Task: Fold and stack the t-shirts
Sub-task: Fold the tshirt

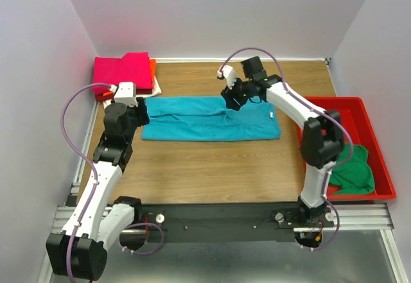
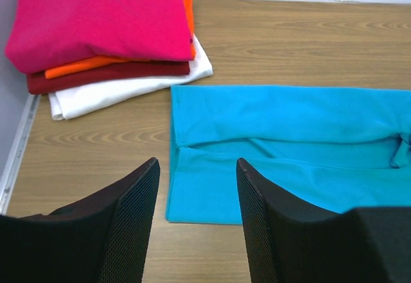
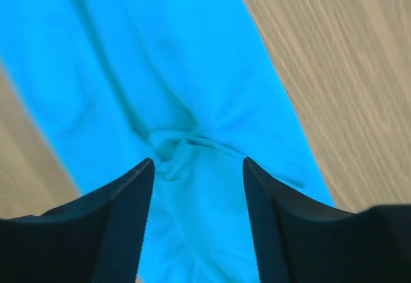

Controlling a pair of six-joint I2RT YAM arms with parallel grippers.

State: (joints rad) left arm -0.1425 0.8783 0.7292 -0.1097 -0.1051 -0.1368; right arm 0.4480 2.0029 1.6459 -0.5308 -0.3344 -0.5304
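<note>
On the table (image 1: 212, 167), the teal t-shirt (image 1: 209, 119) lies lengthwise left-to-right; left fingers (image 2: 128, 225) and right fingers (image 3: 115, 222) gape empty.

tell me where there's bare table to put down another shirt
Widest: bare table between the teal t-shirt and the near rail. A narrower strip lies between that shirt and the back wall, right of the folded stack. Crowded: the stack's back-left corner and the red tray side.

You are looking at a robot test cell in a lab: plain white partition walls (image 1: 212, 13) are enclosing the rectangular wood-grain tabletop (image 1: 205, 167), and a silver aluminium rail frame (image 1: 379, 215) is running along that tabletop's near edge, carrying black-and-white robot arms (image 1: 289, 106) trailing purple cables (image 1: 64, 119).
</note>
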